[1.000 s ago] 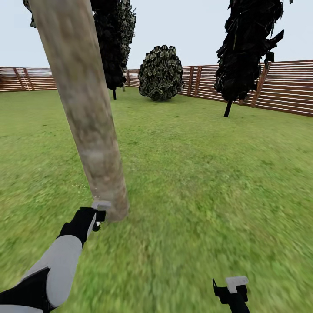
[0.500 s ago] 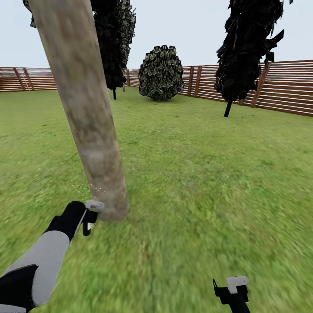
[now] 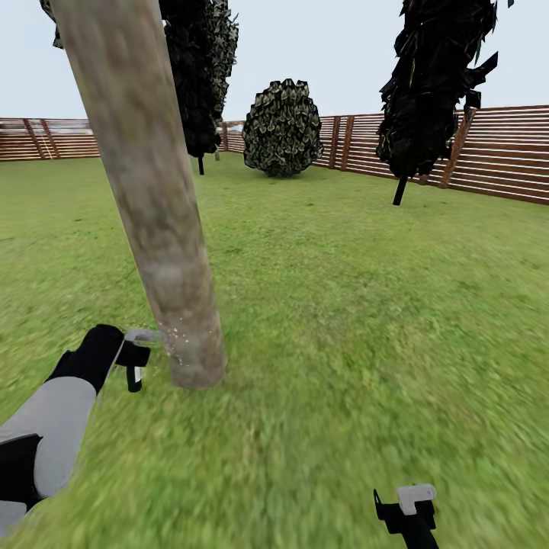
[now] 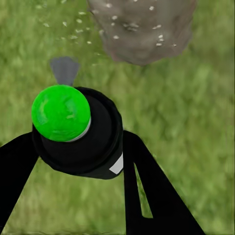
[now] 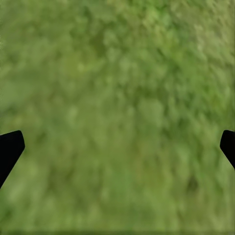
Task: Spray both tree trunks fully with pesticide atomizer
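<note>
Left gripper [image 4: 78, 161] clamped pesticide atomizer [image 4: 73, 129], nozzle beside tree trunk [image 3: 156, 221] base; pesticide [image 4: 129, 22] specks dotted bark. Right gripper [image 5: 117, 147] spread wide above grass [image 3: 366, 320].

The left gripper [image 3: 134, 357] hung low over the grass [image 3: 343, 305], a pale grey atomizer nozzle [image 3: 143, 335] showing at its tip. Just beyond that nozzle, on its right, stood the foot of the thick mottled tree trunk [image 3: 156, 221], dotted there with whitish specks of pesticide [image 3: 177, 343]. Well off to the nozzle's right, nearer the robot, the right gripper [image 3: 408, 509] hovered above the lawn. Far past the nozzle ran the slatted wooden fence [image 3: 503, 152].
</note>
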